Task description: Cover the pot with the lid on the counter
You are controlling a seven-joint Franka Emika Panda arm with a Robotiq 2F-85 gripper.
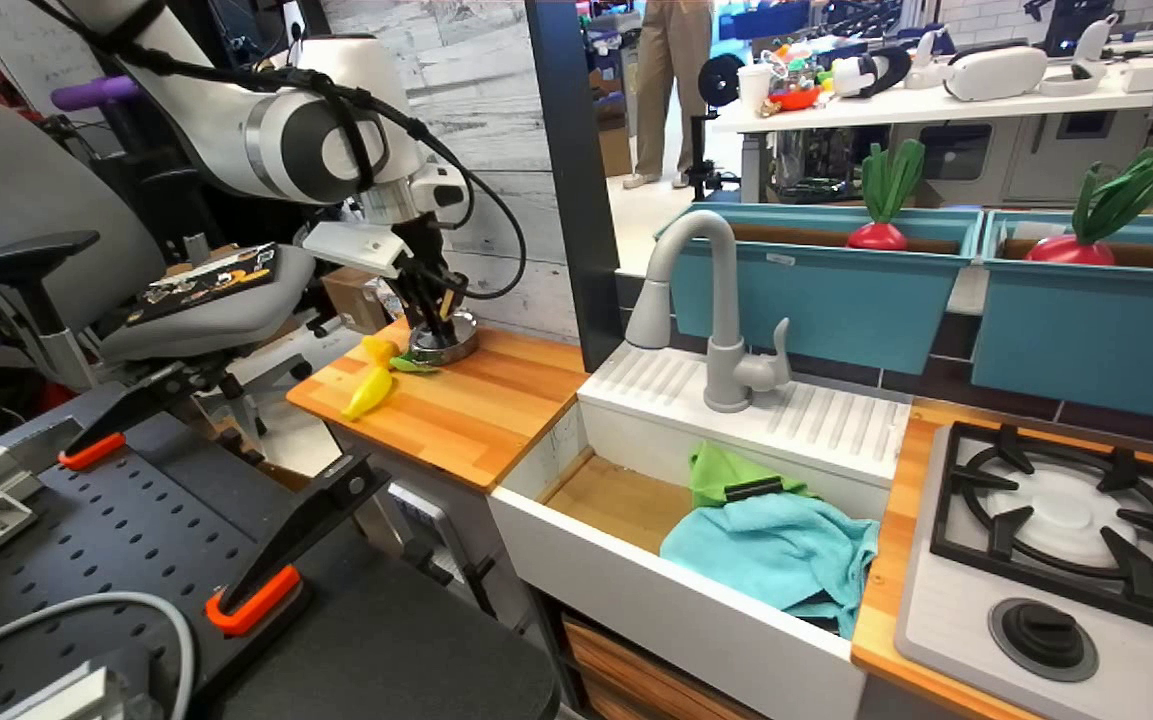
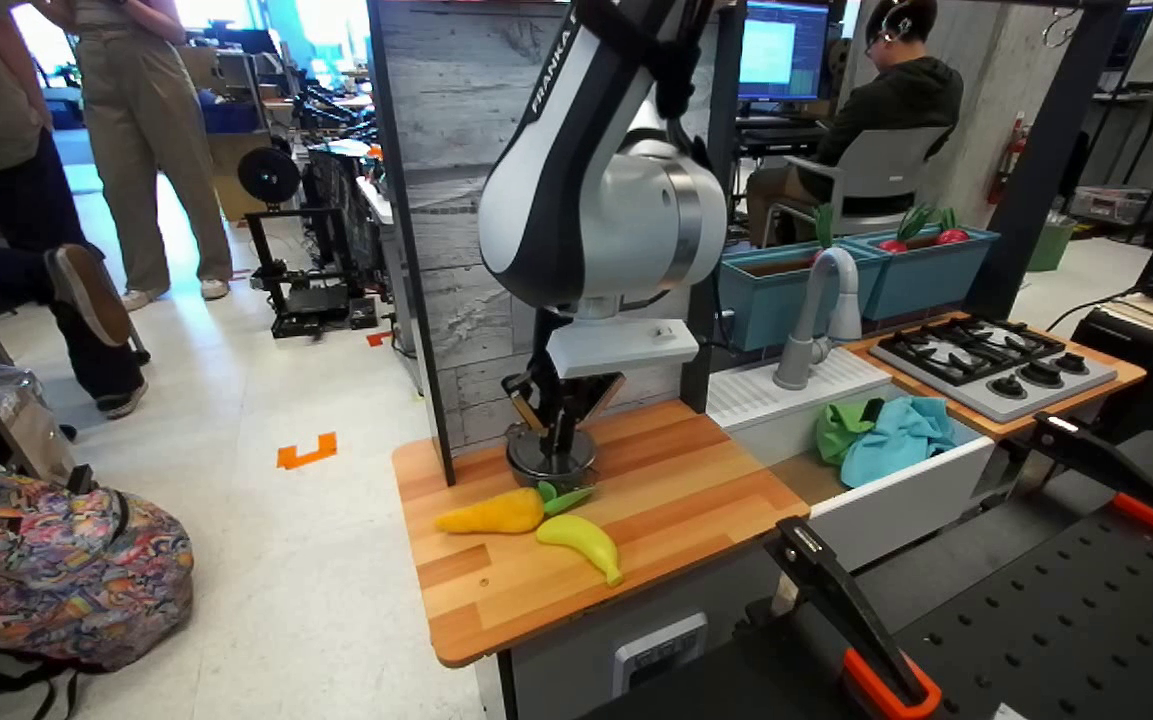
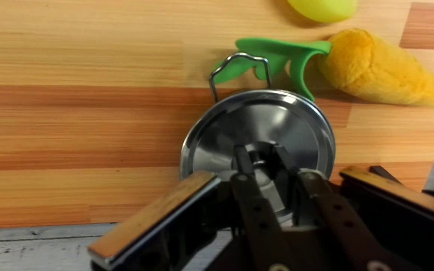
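Note:
The silver-grey lid lies over the pot in the wrist view, and both show in both exterior views. The pot's wire handle sticks out past the lid's rim, while most of its body is hidden below. The pot stands on the wooden counter near the wall panel; its side also shows in an exterior view. My gripper points down at the lid's centre, fingers close together on either side of the dark knob, seemingly shut on it. I cannot tell whether the lid is fully seated.
A plush carrot with green leaves lies beside the pot, its leaves close to the handle. A yellow banana lies nearer the counter's front edge. The wall panel rises behind the pot. The sink with cloths adjoins the counter.

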